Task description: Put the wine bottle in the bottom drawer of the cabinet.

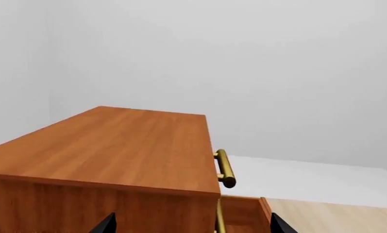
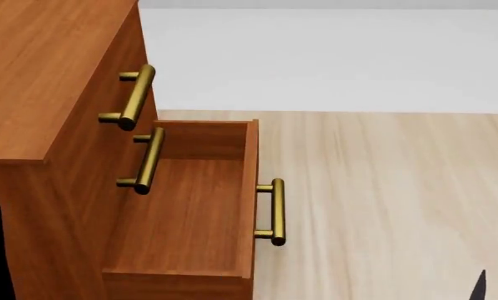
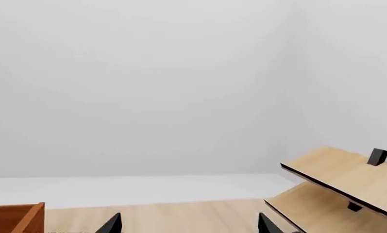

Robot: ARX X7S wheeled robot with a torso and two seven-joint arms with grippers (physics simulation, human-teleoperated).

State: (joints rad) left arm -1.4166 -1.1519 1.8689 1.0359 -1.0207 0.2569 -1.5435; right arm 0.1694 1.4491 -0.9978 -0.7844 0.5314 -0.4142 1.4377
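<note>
The wine bottle is out of view in all three views. The reddish-brown cabinet (image 2: 40, 69) stands at the left, and its bottom drawer (image 2: 190, 212) is pulled out, with nothing lying inside. The drawer's brass handle (image 2: 275, 211) faces right. My left gripper (image 1: 192, 226) is open beside the cabinet's top (image 1: 115, 145); only its two dark fingertips (image 1: 106, 224) show, spread wide with nothing between them. My right gripper (image 3: 190, 226) is also open and empty over the pale floor, its fingertips (image 3: 113, 224) far apart.
Two upper drawers stay shut, their brass handles (image 2: 136, 97) sticking out over the open drawer. A light wooden rack (image 3: 336, 177) stands off to the right side. Pale wooden floor (image 2: 382, 200) lies to the right of the cabinet, with a white wall behind.
</note>
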